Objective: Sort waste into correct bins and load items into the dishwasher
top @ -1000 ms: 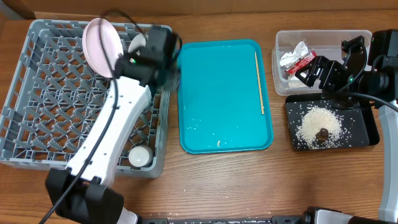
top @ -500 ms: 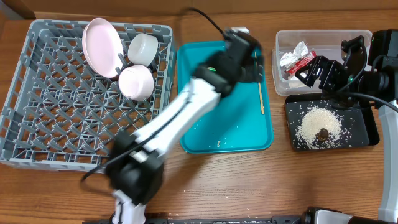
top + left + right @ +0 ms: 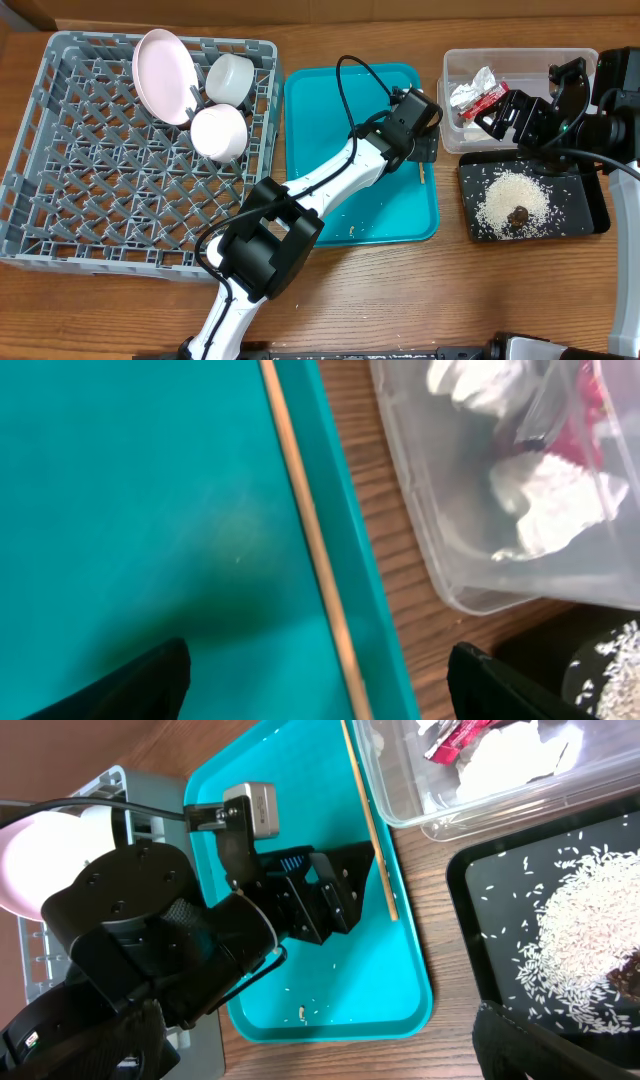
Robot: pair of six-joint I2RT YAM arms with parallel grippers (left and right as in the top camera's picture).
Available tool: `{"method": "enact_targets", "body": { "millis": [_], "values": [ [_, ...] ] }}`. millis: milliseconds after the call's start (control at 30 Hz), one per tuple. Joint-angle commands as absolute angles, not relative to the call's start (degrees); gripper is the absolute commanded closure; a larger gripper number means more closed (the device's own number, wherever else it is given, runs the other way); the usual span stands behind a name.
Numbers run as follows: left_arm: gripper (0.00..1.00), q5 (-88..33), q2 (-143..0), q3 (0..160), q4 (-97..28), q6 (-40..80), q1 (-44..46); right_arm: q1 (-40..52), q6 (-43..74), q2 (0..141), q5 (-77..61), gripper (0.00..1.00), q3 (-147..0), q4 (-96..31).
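A thin wooden chopstick [image 3: 416, 130] lies along the right edge of the teal tray [image 3: 340, 180]. My left gripper [image 3: 424, 152] is open just over it, and the chopstick [image 3: 310, 530] runs between its two fingers [image 3: 325, 695] without being held. My right gripper [image 3: 497, 115] is open and empty [image 3: 320, 1060], hovering between the clear tub [image 3: 520, 58] and the black tray [image 3: 590, 200]. The tub holds the crumpled red-and-silver wrapper [image 3: 475, 97]. The black tray holds white rice [image 3: 510, 195] and a brown lump [image 3: 518, 214].
The grey dish rack [image 3: 100, 200] on the left holds a pink plate [image 3: 162, 75] on edge and two white bowls [image 3: 230, 77] [image 3: 220, 130] at its back right. A few rice grains lie at the teal tray's front [image 3: 302, 1013].
My left arm has swung from the dish rack's back right corner across to the right edge of the teal tray, over the chopstick. A white bowl now shows in the rack. The right arm is still.
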State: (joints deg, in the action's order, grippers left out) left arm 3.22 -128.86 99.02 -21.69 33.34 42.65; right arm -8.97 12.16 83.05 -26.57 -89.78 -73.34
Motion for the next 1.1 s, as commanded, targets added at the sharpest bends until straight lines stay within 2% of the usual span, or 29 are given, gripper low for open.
{"method": "enact_targets", "body": {
  "millis": [0, 200, 700, 1067],
  "values": [
    [0.22, 5.13, -130.52, 99.2, -20.91, 35.05, 43.03, -9.17, 11.94, 83.15, -26.35, 0.0, -90.06, -73.19],
    [0.22, 9.61, -132.27, 99.2, -22.28, 39.42, 43.59, -9.17, 11.94, 83.15, -26.35, 0.0, -90.06, -73.19],
    [0.23, 12.73, -133.82, 99.2, -21.78, 37.26, 45.54, -9.17, 11.94, 83.15, -26.35, 0.0, -90.06, -73.19],
    [0.29, 15.62, -134.8, 99.07, -25.04, 37.26, 45.98, -9.17, 11.94, 83.15, -26.37, 0.0, -90.06, -73.19]
  ]
}}
